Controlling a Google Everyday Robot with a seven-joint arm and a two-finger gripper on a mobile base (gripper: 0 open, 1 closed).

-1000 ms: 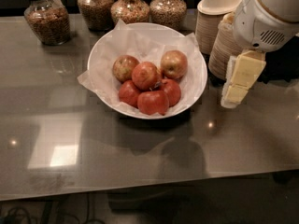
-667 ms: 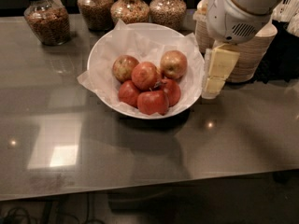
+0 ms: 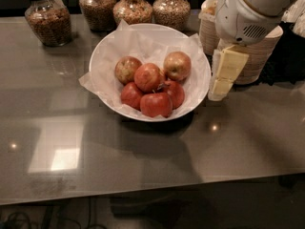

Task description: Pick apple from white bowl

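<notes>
The white bowl (image 3: pixel 97 63), lined with crinkled white paper, stands on the grey table top at centre. The apple (image 3: pixel 177 65), pale yellowish with a pink blush, lies at the bowl's back right. A duller brownish-yellow apple (image 3: pixel 127 69) lies at the back left, and several red-orange apples (image 3: pixel 155 104) fill the middle and front. My gripper (image 3: pixel 220 87), pale yellow under a white wrist, hangs just outside the bowl's right rim, pointing down. It is to the right of the apple and apart from it.
Several glass jars of grains (image 3: pixel 48 19) stand along the back edge of the table. Stacks of small beige disposable bowls (image 3: pixel 259 56) stand at the back right, behind the gripper. The table's front edge (image 3: pixel 152 197) runs across the bottom.
My gripper and arm have moved left, from over the stacked bowls to beside the white bowl's right rim. The apples have not moved.
</notes>
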